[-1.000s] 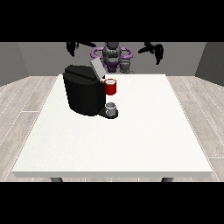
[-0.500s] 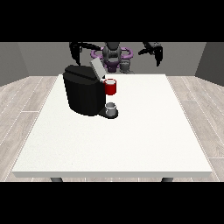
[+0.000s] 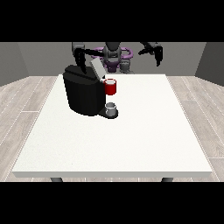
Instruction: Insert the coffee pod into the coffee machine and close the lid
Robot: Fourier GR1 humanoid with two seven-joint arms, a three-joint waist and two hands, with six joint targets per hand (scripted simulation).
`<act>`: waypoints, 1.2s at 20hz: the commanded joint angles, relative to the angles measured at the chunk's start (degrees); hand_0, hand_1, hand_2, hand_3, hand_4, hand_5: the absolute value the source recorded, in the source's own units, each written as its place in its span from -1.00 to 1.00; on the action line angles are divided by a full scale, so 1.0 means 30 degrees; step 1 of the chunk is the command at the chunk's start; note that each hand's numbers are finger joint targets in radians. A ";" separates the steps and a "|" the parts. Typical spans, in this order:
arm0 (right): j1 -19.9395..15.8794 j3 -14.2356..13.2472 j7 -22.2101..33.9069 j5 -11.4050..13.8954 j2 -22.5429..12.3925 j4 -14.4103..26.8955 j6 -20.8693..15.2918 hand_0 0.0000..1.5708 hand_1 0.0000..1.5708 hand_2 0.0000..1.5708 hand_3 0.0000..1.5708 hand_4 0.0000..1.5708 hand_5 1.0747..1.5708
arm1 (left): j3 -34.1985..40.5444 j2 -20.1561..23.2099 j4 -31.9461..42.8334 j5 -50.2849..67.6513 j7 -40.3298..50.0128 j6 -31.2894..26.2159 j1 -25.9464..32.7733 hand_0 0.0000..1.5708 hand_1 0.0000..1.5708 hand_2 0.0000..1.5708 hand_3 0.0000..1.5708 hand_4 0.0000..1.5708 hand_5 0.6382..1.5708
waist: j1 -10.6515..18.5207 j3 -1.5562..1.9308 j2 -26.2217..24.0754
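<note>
A black coffee machine (image 3: pixel 83 92) stands on the white table (image 3: pixel 131 140) at the left. Its grey lid (image 3: pixel 98 69) is tilted up and open. The machine's red front part (image 3: pixel 110 87) faces the table's middle, with a small grey cup (image 3: pixel 111 108) on the stand below it. The hand at the view's left (image 3: pixel 81 61) hangs fingers down just above the machine's top, behind the lid. The hand at the view's right (image 3: pixel 155 51) is raised well above the table's far right, with nothing in it. I see no loose coffee pod.
The robot's torso (image 3: pixel 113 57) stands behind the table's far edge. The table's near half and right side show only white surface. Wooden floor surrounds the table.
The hand at the view's left has come down and inward, from up beside the robot's shoulder to just over the machine's top. The other hand has hardly moved.
</note>
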 commanded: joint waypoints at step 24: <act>-0.5299 0.2326 0.0501 0.1991 0.1034 0.0696 -0.0705 -1.00 -1.00 -1.00 -1.00 -1.00 1.00 | -0.0416 0.0839 -0.1732 0.0262 0.0001 0.0603 0.0933 -1.00 -1.00 -1.00 -1.00 -0.54 1.00 | 0.0428 -0.0012 0.2108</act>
